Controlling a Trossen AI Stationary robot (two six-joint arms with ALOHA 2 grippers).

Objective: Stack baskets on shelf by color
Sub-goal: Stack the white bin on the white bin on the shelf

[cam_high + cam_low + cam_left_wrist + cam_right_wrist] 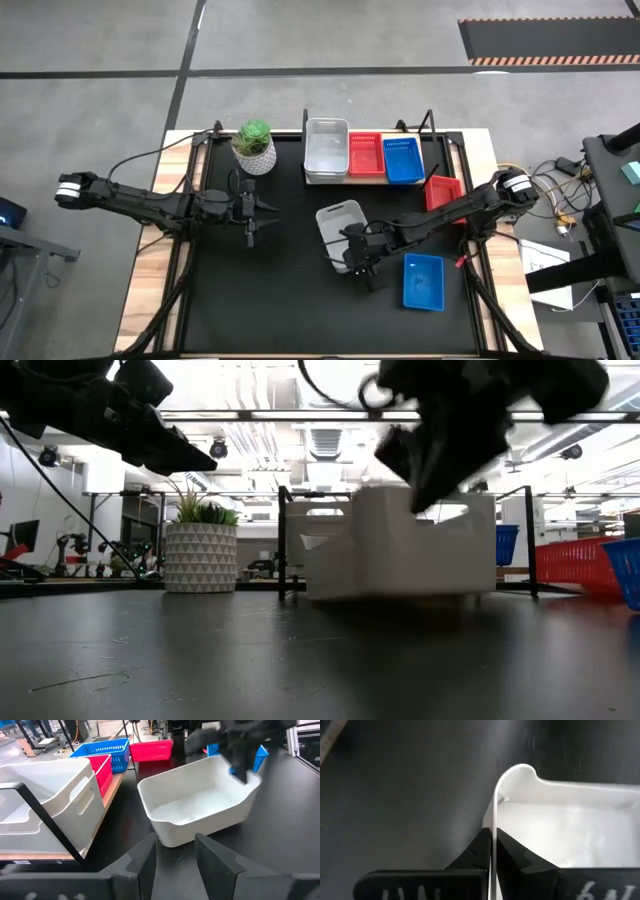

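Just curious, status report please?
Right pincer shut on white basket wall. Left pincer open, waiting mid-table. Nothing in the way.

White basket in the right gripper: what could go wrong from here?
1. The right gripper pinches only the thin rim of the white basket near one end, so the basket may tilt or slip when lifted.
2. On the shelf, the white stack sits tight against the red baskets; a tilted basket could catch them.
3. The left gripper waits open nearby, possibly in the carry path.
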